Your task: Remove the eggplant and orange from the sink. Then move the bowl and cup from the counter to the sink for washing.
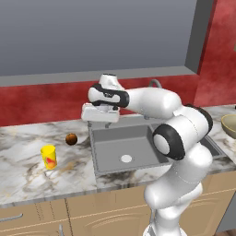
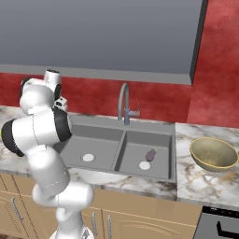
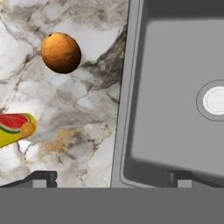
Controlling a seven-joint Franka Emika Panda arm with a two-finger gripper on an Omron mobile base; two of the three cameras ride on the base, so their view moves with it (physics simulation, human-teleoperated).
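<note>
A marbled tabletop (image 1: 23, 152) is set above tan cabinet doors (image 2: 135, 219) with metal handles. A red wall (image 2: 154, 100) is seen behind, under a grey upper cabinet (image 2: 102, 32).

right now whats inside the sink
The right basin of the sink holds a small dark eggplant beside its white drain. The left basin shows its drain and nothing else, though the arm covers its near left corner.
</note>
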